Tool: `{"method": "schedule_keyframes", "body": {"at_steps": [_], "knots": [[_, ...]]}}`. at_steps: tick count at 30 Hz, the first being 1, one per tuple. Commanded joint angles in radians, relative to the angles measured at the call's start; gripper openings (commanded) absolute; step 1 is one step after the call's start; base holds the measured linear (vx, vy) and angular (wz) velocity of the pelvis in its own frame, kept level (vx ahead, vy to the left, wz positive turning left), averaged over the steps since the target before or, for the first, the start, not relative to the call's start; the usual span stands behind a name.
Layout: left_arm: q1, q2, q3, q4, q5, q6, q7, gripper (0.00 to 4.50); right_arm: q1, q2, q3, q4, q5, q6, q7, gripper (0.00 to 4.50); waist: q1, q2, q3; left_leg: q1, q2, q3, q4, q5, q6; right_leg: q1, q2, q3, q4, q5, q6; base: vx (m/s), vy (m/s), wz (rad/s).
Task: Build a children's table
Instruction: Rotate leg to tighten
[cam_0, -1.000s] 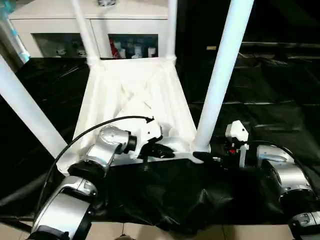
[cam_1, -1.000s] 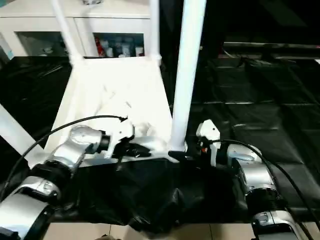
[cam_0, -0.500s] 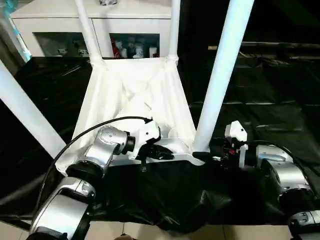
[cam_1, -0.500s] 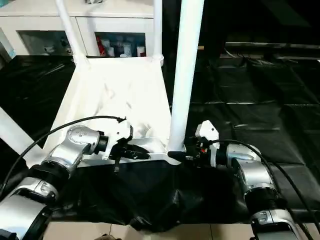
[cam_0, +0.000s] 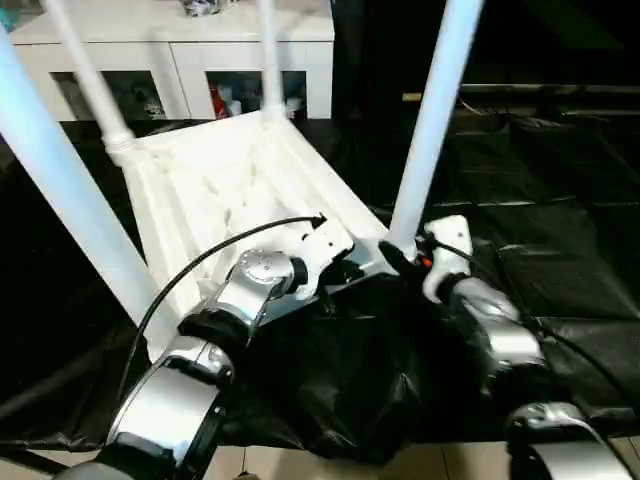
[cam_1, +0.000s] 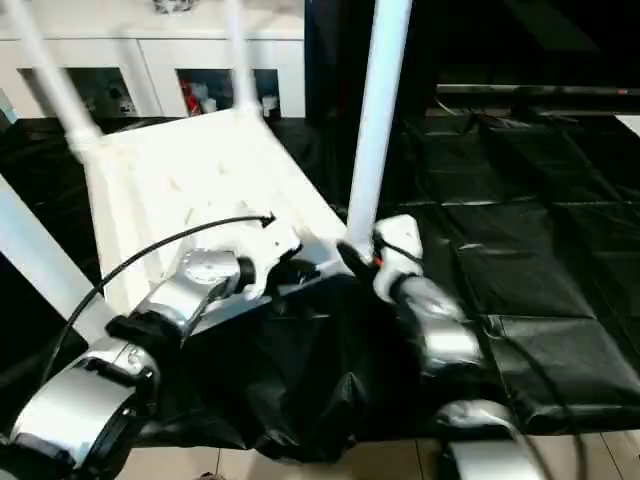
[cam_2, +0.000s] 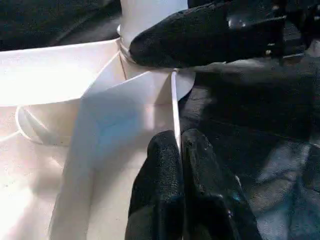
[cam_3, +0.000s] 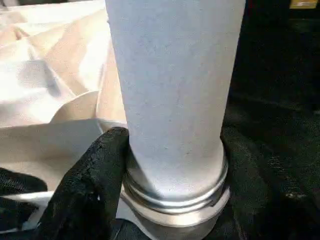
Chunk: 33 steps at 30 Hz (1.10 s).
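Inverted tabletop (cam_0: 225, 185) is lying on the black-draped worktop (cam_0: 560, 210), legs pointing up. Left tool (cam_2: 177, 150) is pinching the near rim (cam_2: 173, 107), probably steadying it. Right tool (cam_3: 170, 200) is clasping the near-right leg (cam_0: 428, 125) at its socket, likely seating it.

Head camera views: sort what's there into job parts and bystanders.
Job: upturned tabletop; four legs, one clamped at its base by the right gripper; left gripper pinching the rim.
Bystanders: white cabinet; black sheeting.
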Motion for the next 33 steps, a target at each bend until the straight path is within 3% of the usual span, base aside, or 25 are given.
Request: {"method": "schedule_keyframes", "body": {"at_steps": [1,2,3,6,8,10,12,16,25,33], "knots": [[-0.016,-0.053,-0.01,-0.012,-0.01,-0.029,-0.021,0.0,0.021,0.046,0.102,0.026,-0.052,0.001,0.074,2.63,0.002,-0.01,-0.058,0.008,0.049,-0.03,-0.062,-0.17,0.076,0.048,-0.101,0.061,-0.087,-0.201,-0.197,0.0,0.0,0.0],[-0.016,-0.051,-0.009,-0.011,-0.01,-0.028,-0.033,0.0,0.024,0.043,0.104,0.018,-0.05,-0.01,0.089,3.18,0.003,-0.011,-0.058,0.008,0.049,-0.03,-0.061,-0.168,0.081,0.048,-0.102,0.061,-0.087,-0.2,-0.196,0.0,0.0,0.0],[-0.015,-0.046,-0.01,-0.012,-0.008,-0.03,-0.042,0.0,0.024,0.036,0.099,0.014,-0.042,-0.016,0.098,3.32,0.003,-0.01,-0.058,0.008,0.049,-0.03,-0.061,-0.164,0.084,0.049,-0.102,0.061,-0.087,-0.196,-0.197,0.0,0.0,0.0],[-0.011,-0.031,-0.01,-0.018,-0.011,-0.032,-0.064,0.0,0.024,0.006,0.087,0.004,-0.022,-0.023,0.144,3.39,0.004,-0.013,-0.059,0.006,0.049,-0.029,-0.06,-0.15,0.096,0.051,-0.101,0.061,-0.083,-0.168,-0.205,0.0,0.0,0.0],[-0.008,-0.017,-0.014,-0.024,-0.017,-0.045,-0.095,0.0,0.024,-0.027,0.083,-0.002,-0.016,-0.04,0.183,3.77,0.006,-0.013,-0.06,0.006,0.049,-0.028,-0.058,-0.145,0.105,0.052,-0.101,0.06,-0.083,-0.161,-0.208,0.0,0.0,0.0],[0.02,0.018,-0.027,-0.059,-0.036,-0.098,-0.211,0.0,0.041,-0.102,0.095,-0.039,0.007,-0.042,0.348,3.81,0.01,-0.015,-0.059,0.004,0.048,-0.027,-0.056,-0.145,0.118,0.054,-0.1,0.059,-0.084,-0.157,-0.208,0.0,0.0,0.0],[0.031,0.034,-0.034,-0.074,-0.041,-0.103,-0.253,0.0,0.051,-0.132,0.1,-0.055,0.016,-0.035,0.412,3.81,0.016,-0.014,-0.058,0.001,0.052,-0.026,-0.056,-0.14,0.131,0.054,-0.1,0.059,-0.081,-0.15,-0.205,0.0,0.0,0.0],[0.065,0.093,-0.049,-0.117,-0.051,-0.114,-0.374,0.0,0.074,-0.225,0.104,-0.1,0.06,-0.028,0.612,3.81,0.035,-0.012,-0.06,0.008,0.06,-0.025,-0.056,-0.151,0.132,0.048,-0.101,0.059,-0.079,-0.158,-0.21,0.0,0.0,0.0],[0.108,0.152,-0.044,-0.188,-0.093,-0.092,-0.525,0.0,0.071,-0.284,0.116,-0.121,0.091,-0.012,0.769,3.81,0.041,-0.014,-0.063,0.006,0.06,-0.026,-0.055,-0.129,0.123,0.047,-0.101,0.058,-0.07,-0.122,-0.223,0.0,0.0,0.0],[0.116,0.16,-0.042,-0.207,-0.098,-0.083,-0.536,0.0,0.08,-0.276,0.122,-0.123,0.098,-0.008,0.804,3.13,0.042,-0.013,-0.063,0.006,0.059,-0.026,-0.055,-0.126,0.119,0.048,-0.1,0.058,-0.071,-0.126,-0.219,0.0,0.0,0.0]]}}
